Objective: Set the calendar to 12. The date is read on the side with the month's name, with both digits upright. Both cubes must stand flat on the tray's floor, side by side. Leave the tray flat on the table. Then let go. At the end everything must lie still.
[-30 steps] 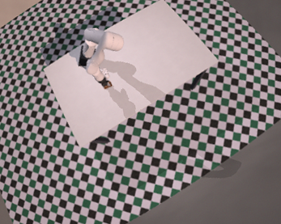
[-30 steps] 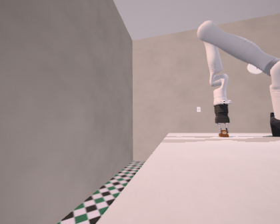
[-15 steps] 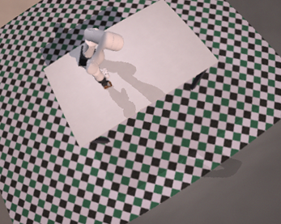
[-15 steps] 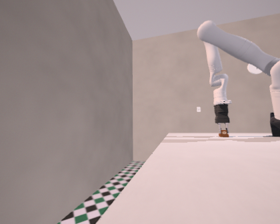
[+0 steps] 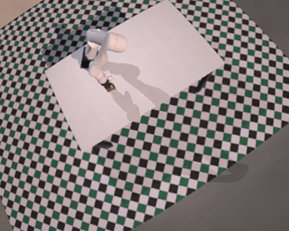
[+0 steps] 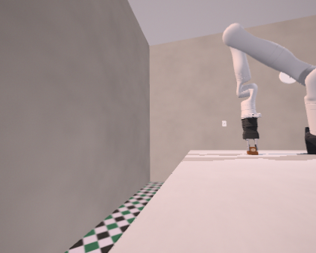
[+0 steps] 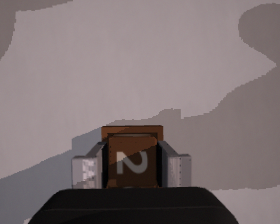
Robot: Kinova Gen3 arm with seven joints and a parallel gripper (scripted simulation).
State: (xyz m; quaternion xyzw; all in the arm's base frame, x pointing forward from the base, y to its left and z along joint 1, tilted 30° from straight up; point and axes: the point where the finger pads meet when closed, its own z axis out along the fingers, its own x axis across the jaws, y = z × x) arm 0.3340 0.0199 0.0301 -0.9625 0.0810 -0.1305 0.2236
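Note:
A brown cube (image 7: 132, 150) (image 6: 252, 152) (image 5: 110, 88) with a white 2 on its upper face sits between the fingers of my gripper (image 7: 132, 157) (image 6: 252, 147) (image 5: 108, 85). The fingers stand against its left and right sides, so the gripper is shut on it. The gripper points straight down and holds the cube at or just above the white table (image 5: 159, 55) (image 6: 226, 196) (image 7: 150, 60); I cannot tell whether it touches. A lighter brown strip shows behind the cube's top edge in the wrist view. The brown tray shows around the cube, and no second cube shows in any view.
The arm's base (image 6: 311, 141) stands on the table to the right of the gripper. The arm's shadow (image 5: 140, 88) lies across the table. A grey wall (image 6: 68, 113) stands along the table's left side. The floor (image 5: 147, 176) is checkered.

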